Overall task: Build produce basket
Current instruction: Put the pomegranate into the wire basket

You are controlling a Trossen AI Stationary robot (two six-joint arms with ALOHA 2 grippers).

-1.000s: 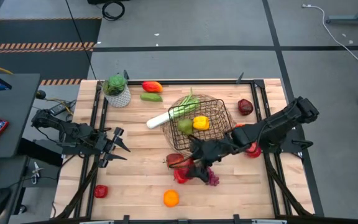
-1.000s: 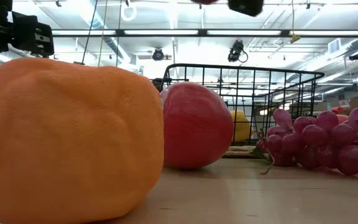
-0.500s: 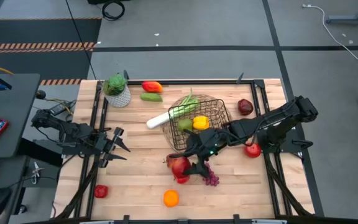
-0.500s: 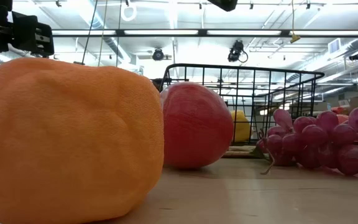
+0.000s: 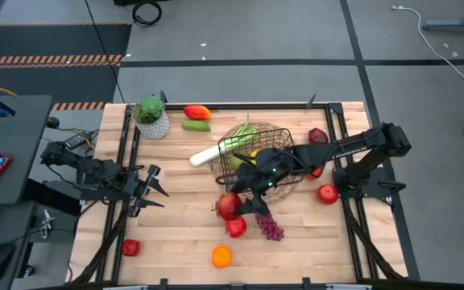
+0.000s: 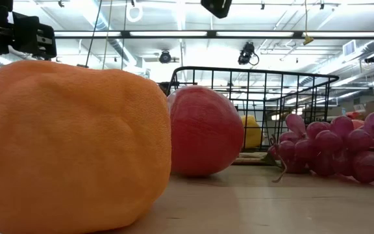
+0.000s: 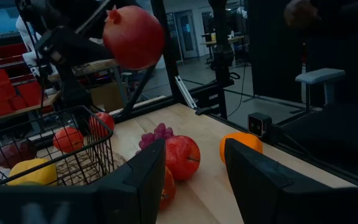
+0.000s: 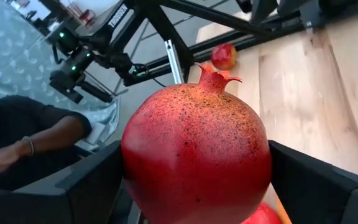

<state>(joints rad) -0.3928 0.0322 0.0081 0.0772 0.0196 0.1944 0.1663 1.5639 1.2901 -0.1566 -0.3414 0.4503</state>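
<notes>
Inside the basket [image 5: 276, 145]: yellow pepper [image 7: 25, 169], leek [image 5: 220, 148]; right pincer [image 5: 232, 205] grasping pomegranate [image 8: 196, 155].

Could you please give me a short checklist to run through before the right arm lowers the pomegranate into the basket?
1. Grip: the right gripper has the pomegranate between its fingers, lifted off the table. Ok.
2. Position: in the high view the gripper sits at the basket's near edge, not clearly over the middle. Cannot tell.
3. Room inside: a yellow piece and the leek already occupy the basket; free floor is hidden by the arm. Cannot tell.
4. Left gripper: parked at the table's left side, away from the basket. Ok.
5. Loose fruit: apple and grapes lie outside the basket, near its front. Ok.
</notes>
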